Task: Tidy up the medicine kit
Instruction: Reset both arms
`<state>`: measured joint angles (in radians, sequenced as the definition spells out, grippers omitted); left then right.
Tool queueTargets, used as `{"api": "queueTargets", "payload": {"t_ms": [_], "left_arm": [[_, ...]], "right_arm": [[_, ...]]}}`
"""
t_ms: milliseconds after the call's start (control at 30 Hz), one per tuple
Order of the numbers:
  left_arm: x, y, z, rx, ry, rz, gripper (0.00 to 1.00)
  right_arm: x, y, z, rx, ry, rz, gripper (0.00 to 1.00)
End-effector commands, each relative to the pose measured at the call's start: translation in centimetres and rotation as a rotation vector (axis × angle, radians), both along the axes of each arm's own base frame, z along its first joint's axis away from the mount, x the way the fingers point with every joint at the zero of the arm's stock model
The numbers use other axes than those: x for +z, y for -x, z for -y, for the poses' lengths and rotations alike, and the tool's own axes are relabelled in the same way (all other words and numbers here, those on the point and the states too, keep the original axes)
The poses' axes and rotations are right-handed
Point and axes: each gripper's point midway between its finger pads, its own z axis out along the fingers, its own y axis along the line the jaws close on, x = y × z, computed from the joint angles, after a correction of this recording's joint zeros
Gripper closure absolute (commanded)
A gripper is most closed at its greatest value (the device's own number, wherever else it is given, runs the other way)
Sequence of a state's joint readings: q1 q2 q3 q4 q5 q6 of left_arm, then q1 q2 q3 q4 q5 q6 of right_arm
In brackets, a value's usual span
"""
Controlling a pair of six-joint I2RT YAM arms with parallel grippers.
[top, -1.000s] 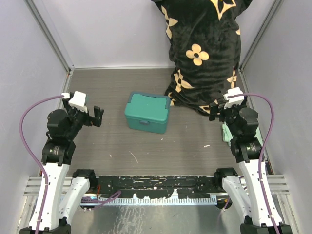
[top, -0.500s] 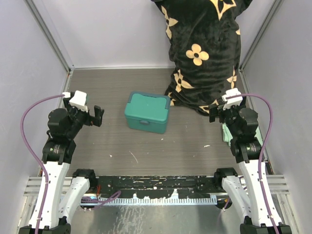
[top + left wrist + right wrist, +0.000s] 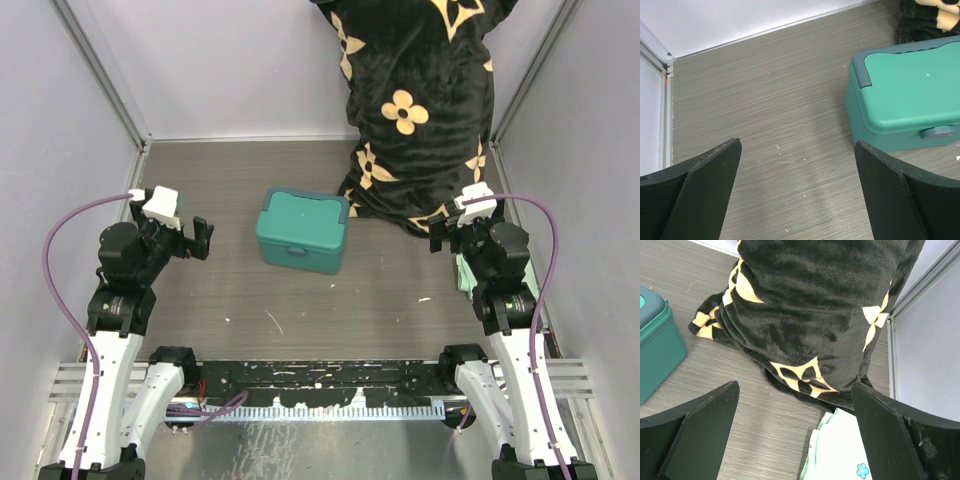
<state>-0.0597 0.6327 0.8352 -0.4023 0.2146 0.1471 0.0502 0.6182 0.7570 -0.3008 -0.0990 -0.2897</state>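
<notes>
Both spread wide, left pincer unmoved, right pincer nudged inward, medicine kit closed.

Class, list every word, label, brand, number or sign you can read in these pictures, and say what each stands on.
No readable text anywhere.
Teal-green rectangular plastic medicine kit: plain lid and latch, no label.
Black plush fabric with cream flower shapes: pattern only, no letters legible.
Pale green cloth: one small blue flower mark, no words.
</notes>
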Motion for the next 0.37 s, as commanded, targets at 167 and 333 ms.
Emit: {"api": "queueTargets", "payload": {"t_ms": [167,333], "left_arm": [[0.94,0.01,0.22,-0.017,-0.010,0.041,0.02],[0.84,-0.04,0.19,-0.016,-0.014,0.039,0.02]], "right_arm": [[1.63,-0.05,0.17,-0.003,0.008,0.064,0.00],[1.61,0.05,-0.05,0.011,0.012,0.061,0.00]]}}
